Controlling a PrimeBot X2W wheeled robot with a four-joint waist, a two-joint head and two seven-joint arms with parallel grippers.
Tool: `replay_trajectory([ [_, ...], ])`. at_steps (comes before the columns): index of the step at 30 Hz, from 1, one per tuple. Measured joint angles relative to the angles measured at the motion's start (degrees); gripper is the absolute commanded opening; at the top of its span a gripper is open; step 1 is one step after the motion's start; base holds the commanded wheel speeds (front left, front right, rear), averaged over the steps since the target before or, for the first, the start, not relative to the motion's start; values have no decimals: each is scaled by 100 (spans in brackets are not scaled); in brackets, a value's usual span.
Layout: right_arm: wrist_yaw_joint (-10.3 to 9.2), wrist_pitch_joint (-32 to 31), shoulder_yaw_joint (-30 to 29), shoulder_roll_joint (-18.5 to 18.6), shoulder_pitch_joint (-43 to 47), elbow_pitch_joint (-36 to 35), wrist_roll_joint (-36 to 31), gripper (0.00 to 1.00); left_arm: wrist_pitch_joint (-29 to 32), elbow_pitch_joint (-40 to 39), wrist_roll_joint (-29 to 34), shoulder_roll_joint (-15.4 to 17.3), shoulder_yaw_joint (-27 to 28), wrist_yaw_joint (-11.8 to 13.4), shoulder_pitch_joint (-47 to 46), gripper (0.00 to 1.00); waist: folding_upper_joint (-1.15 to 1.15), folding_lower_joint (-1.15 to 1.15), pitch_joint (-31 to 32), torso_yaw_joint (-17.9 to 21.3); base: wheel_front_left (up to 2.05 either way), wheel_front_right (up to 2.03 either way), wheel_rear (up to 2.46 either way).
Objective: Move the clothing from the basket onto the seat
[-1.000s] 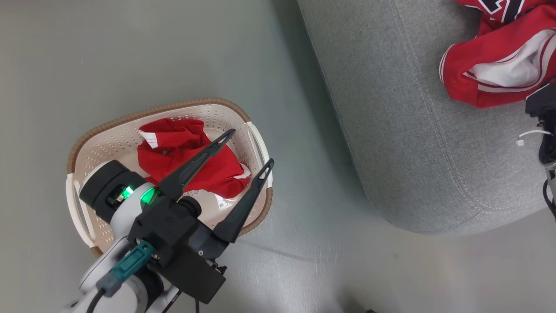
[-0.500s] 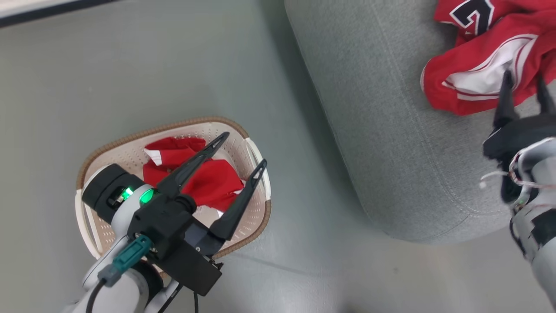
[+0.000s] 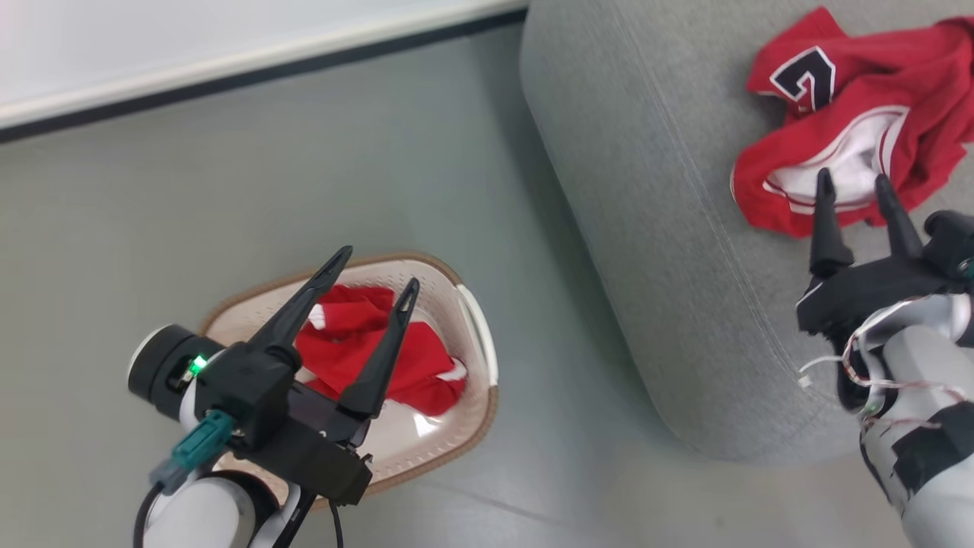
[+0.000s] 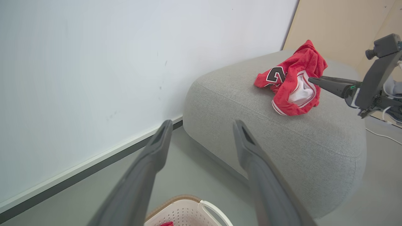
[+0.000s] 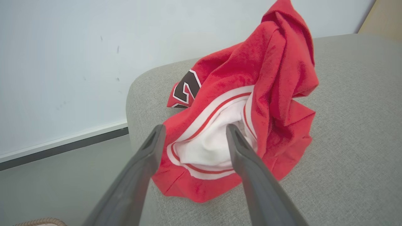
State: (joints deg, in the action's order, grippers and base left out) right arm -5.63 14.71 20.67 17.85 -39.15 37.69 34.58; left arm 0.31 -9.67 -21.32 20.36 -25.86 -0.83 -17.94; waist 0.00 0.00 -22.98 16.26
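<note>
As things lie now, I'd call the job half done. One red jersey [image 3: 852,122], the one with the dark number, sits crumpled on top of the sofa [image 3: 647,228], well in from its rounded edge, so that piece counts as delivered.

My right gripper [image 3: 852,178] is at the jersey's near side with its fingers spread wide and nothing between them. In its wrist view the two fingers frame the white lining of the jersey. Whether the tips touch the cloth I cannot tell, but they have no hold on it.

The second garment [image 3: 365,358] is what's left. It lies bunched in the bottom of the basket [image 3: 475,335], which stands on the floor near the sofa's end but apart from it.

My left gripper [image 3: 380,266] hangs over the basket, fingers wide apart and empty. It is above the red cloth, not in it. Its wrist view looks out at the wall and the sofa, with only the basket rim at the bottom edge, so I judge the fingers aren't aimed down at the garment yet.

By my reckoning, what remains is to tip the left gripper down, close on that garment, lift it clear of the rim and carry it across to the sofa.
</note>
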Motion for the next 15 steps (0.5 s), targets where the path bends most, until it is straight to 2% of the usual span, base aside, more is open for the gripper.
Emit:
replay_trajectory([
  [15, -93, 0, 96, -124, 879, -1198, -555, 100, -398, 436, -287, -180, 521, 458, 530, 100, 0, 0, 718, -648, 0, 0, 0],
])
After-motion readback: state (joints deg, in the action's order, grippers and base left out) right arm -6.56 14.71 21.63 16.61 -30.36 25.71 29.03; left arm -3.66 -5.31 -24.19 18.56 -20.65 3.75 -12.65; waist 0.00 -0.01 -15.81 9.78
